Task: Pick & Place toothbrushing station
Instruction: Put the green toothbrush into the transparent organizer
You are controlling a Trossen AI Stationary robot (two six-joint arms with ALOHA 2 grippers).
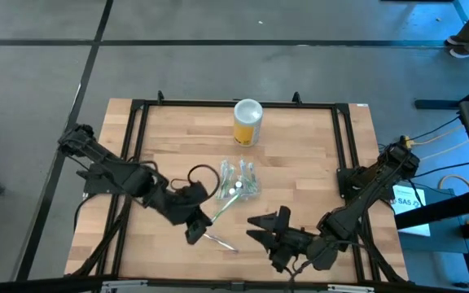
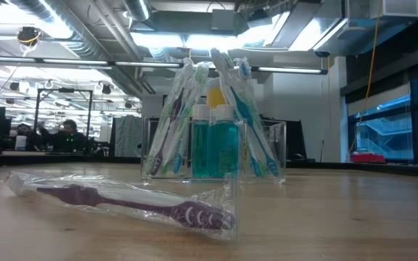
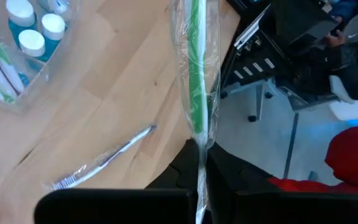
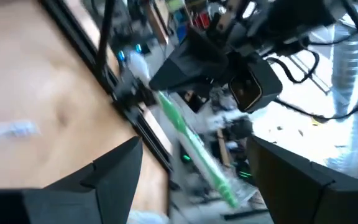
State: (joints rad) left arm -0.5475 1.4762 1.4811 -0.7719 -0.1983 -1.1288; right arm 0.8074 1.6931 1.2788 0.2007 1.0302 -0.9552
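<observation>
Wrapped purple toothbrush [image 2: 129, 204] lies nearest, before the clear plastic station [image 2: 214, 148]. Left gripper [image 1: 198, 225] clamps a wrapped green toothbrush [image 3: 197, 87]; right gripper [image 1: 269, 229] hovers, fingers apart. Slick wrap could slip free.

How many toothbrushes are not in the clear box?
2: a purple toothbrush lies on the table; the left gripper holds a green toothbrush. Others may be hidden.
</observation>
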